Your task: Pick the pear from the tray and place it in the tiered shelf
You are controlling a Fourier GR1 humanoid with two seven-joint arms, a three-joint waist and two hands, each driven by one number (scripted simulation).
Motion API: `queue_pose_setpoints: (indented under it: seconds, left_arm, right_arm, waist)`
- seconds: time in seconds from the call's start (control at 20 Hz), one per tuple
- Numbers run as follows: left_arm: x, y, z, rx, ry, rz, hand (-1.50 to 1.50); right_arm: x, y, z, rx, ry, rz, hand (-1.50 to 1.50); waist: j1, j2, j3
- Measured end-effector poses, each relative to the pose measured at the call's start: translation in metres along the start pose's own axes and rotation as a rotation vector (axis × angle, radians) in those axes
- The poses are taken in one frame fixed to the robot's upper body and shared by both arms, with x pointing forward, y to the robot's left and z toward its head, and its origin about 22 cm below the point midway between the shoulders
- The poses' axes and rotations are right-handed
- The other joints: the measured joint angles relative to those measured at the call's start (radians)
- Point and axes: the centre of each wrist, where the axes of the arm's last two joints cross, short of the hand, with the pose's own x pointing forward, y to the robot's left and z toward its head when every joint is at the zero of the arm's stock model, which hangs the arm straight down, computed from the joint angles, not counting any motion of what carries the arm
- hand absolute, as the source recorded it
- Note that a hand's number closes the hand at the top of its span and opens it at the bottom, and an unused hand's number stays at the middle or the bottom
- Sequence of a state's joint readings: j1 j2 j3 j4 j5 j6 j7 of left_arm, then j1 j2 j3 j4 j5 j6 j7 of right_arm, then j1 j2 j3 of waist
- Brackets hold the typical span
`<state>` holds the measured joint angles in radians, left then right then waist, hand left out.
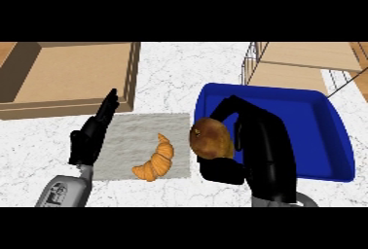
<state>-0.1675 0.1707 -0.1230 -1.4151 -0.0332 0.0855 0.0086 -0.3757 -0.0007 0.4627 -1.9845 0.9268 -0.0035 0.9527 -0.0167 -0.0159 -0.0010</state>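
Head view: brown, speckled, rounded pear gripped in curled black right hand, over left rim of glossy blue tray. Left of tray, golden crescent croissant on grey textured mat. Farther left, left hand, fingers straight. Behind tray, wood-and-wire shelf.

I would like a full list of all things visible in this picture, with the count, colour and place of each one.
pear: 1, brown, at the tray's left edge, held
tray: 1, blue, right of centre
croissant: 1, golden orange, on the mat
mat: 1, grey, left of centre
wooden box: 1, light brown, top left
tiered shelf: 1, light wood with wire frame, top right
counter: 1, white marbled, beneath everything
left hand: 1, black, open, at the mat's left edge
right hand: 1, black, curled round the pear
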Motion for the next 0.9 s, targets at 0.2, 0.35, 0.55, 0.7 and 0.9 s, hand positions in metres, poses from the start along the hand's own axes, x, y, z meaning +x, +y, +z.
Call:
queue_pose_setpoints:
  seconds: [0.2,0.35,0.55,0.7,0.9]
  left_arm:
    - [-0.001,-0.003,0.005,-0.006,-0.006,-0.004,0.00]
    - [0.005,0.003,0.003,-0.007,-0.010,-0.007,0.00]
    - [0.009,0.002,-0.002,-0.008,-0.013,-0.006,0.00]
    - [0.006,0.002,-0.004,-0.008,-0.020,-0.007,0.00]
    - [0.011,-0.001,-0.006,-0.012,-0.022,-0.007,0.00]
  right_arm:
    - [0.017,-0.034,0.013,-0.135,-0.025,0.031,1.50]
    - [0.026,-0.053,0.019,-0.229,-0.049,0.033,1.50]
    - [0.037,-0.075,0.014,-0.343,-0.068,0.048,1.50]
    - [0.043,-0.092,0.002,-0.399,-0.067,0.067,1.50]
    - [0.048,-0.112,-0.015,-0.450,-0.052,0.076,1.50]
  waist:
    - [0.005,0.006,0.000]
    - [0.008,0.008,0.000]
    - [0.011,0.011,0.000]
    - [0.012,0.012,0.000]
    - [0.015,0.013,0.000]
